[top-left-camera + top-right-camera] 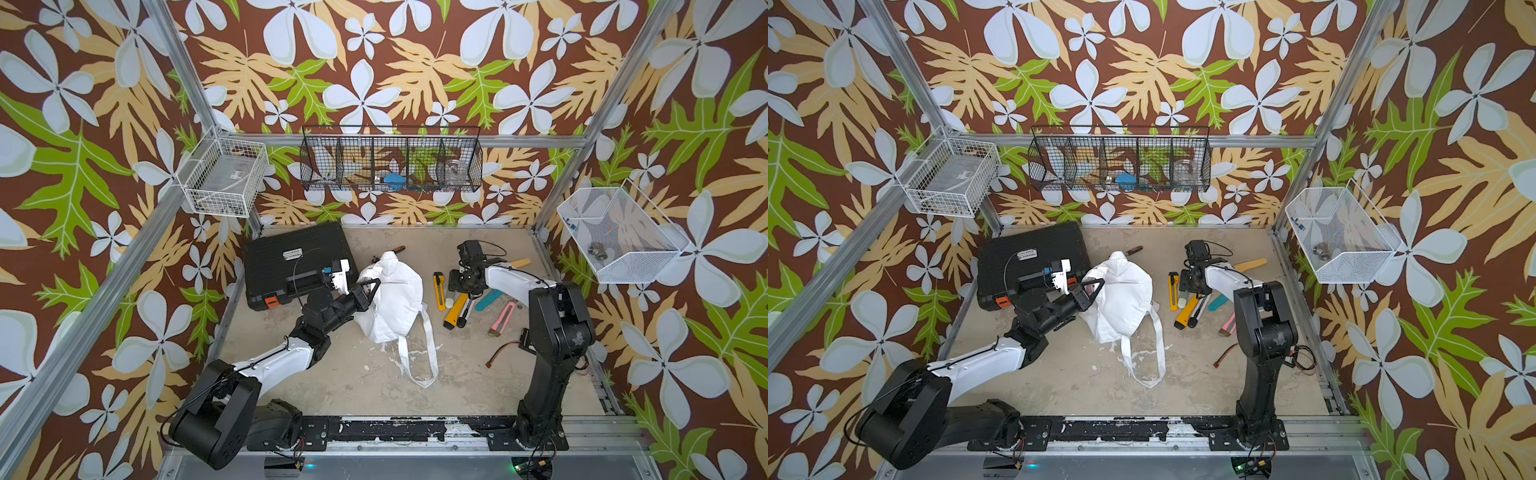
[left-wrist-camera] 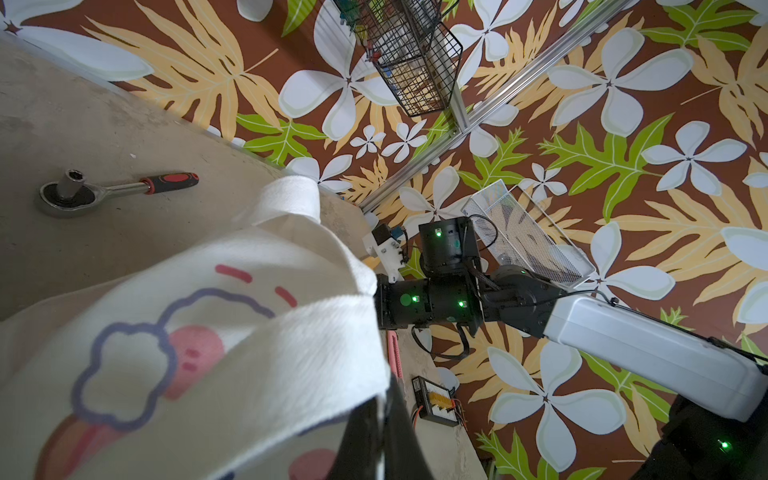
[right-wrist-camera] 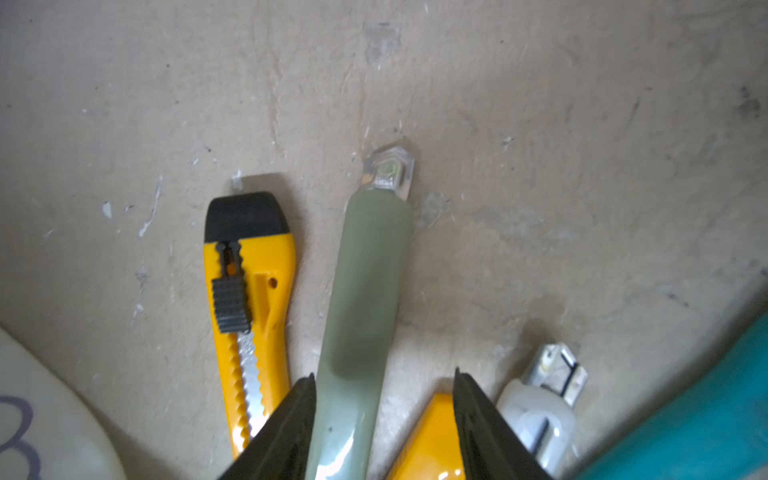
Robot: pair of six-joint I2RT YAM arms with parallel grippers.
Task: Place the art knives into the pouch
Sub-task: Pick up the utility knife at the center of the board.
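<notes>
Right wrist view: right gripper [image 3: 382,374] fingers [image 3: 291,424] spread, straddling the pale green art knife [image 3: 370,270]. One finger is against it, the other clear. Knife lies flat on the tabletop [image 3: 498,124], yellow cutter [image 3: 249,291] just beside it. In a top view, left gripper [image 1: 371,287] is clenched on the rim of the white pouch [image 1: 395,303], mid-tabletop. Art knife sits at 3 o'clock from the pouch, not in it yet. Black case [image 1: 291,257] at 10 o'clock.
</notes>
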